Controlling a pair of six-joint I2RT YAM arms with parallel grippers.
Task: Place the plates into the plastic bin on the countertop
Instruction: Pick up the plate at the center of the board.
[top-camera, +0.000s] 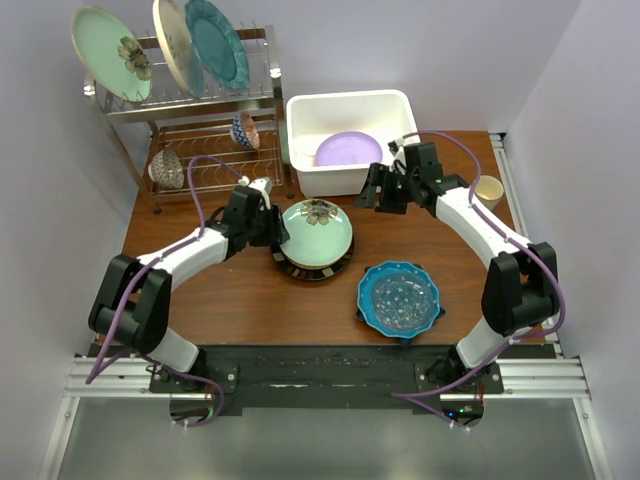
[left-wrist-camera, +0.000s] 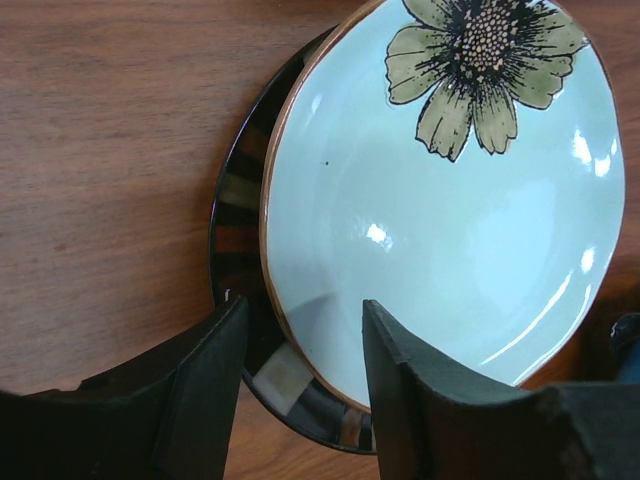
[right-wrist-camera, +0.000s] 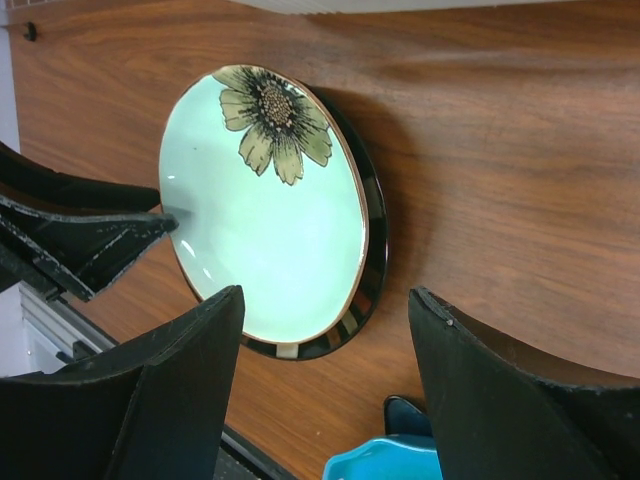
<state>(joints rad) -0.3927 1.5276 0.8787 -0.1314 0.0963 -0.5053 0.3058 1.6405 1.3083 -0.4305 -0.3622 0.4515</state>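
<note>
A mint plate with a flower (top-camera: 317, 228) lies on a dark-rimmed plate (top-camera: 312, 270) at the middle of the countertop (top-camera: 230, 300). My left gripper (top-camera: 277, 234) is open, its jaws straddling the mint plate's left rim (left-wrist-camera: 440, 230), above the dark rim (left-wrist-camera: 240, 200). My right gripper (top-camera: 384, 192) is open and empty, hovering by the front wall of the white plastic bin (top-camera: 305, 105). A lilac plate (top-camera: 348, 150) lies in the bin. A blue scalloped plate (top-camera: 399, 297) rests on a dark-blue plate (top-camera: 363, 318) at the front right.
A chrome wire rack (top-camera: 262, 90) at the back left holds a second mint flower plate (top-camera: 110, 55), a cream plate (top-camera: 172, 45), a teal plate (top-camera: 215, 42) and two small bowls (top-camera: 245, 130). A cup (top-camera: 488, 190) stands at the right edge.
</note>
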